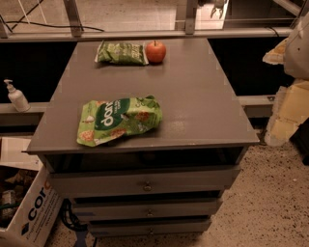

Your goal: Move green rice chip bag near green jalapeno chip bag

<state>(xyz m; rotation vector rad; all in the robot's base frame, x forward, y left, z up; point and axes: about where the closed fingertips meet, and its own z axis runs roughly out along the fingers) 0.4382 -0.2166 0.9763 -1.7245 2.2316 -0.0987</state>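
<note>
The green rice chip bag (119, 119) is a large bright lime-green bag with white letters. It lies flat near the front left edge of the grey cabinet top (193, 96). The green jalapeno chip bag (121, 53) is smaller and duller. It lies at the far edge, just left of a red apple (155, 51). My gripper (217, 6) shows only partly at the right edge of the view, above and just off the right side of the cabinet top, well away from both bags. It holds nothing that I can see.
The pale arm segments (289, 91) stand at the right edge beside the cabinet. A pump bottle (16, 96) sits on a ledge at the left. A cardboard box (26, 207) stands on the floor at the lower left. The cabinet's drawers (145, 182) face me.
</note>
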